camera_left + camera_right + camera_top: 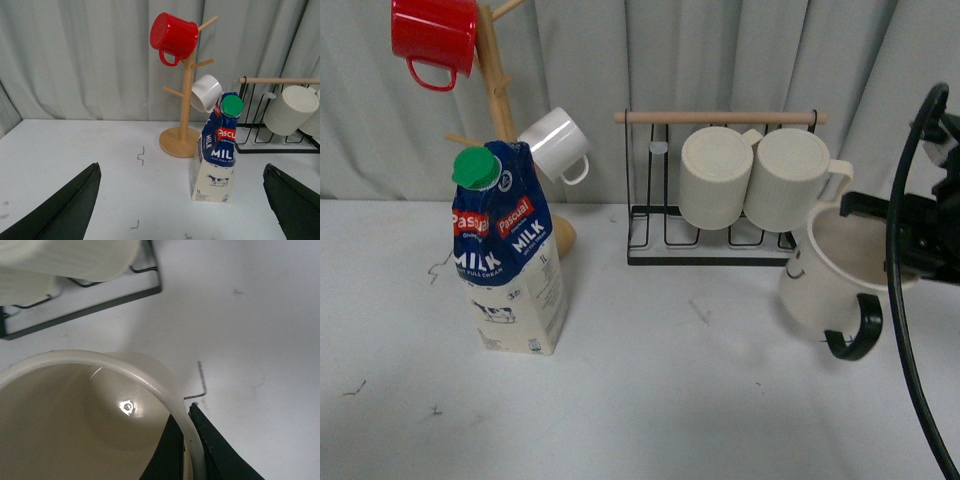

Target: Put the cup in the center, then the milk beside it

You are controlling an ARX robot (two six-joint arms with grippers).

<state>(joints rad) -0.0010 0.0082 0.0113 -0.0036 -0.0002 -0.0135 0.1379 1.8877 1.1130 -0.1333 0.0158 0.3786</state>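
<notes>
The cup [825, 285], a wide cream mug with a black handle and a small smiley face, hangs tilted a little above the white table at the right. My right gripper [910, 245] is shut on its rim; in the right wrist view my right gripper [189, 440] pinches the cup wall [150, 377], one finger inside and one outside. The milk [510, 255], a blue-and-white carton with a green cap, stands upright at the left. It also shows in the left wrist view [217, 150]. My left gripper [182, 200] is open and empty, well short of the carton.
A wooden mug tree [500, 100] with a red mug [433, 35] and a small white mug [558, 145] stands behind the milk. A black wire rack [715, 245] at the back holds two ribbed cream mugs [760, 175]. White table [670, 400].
</notes>
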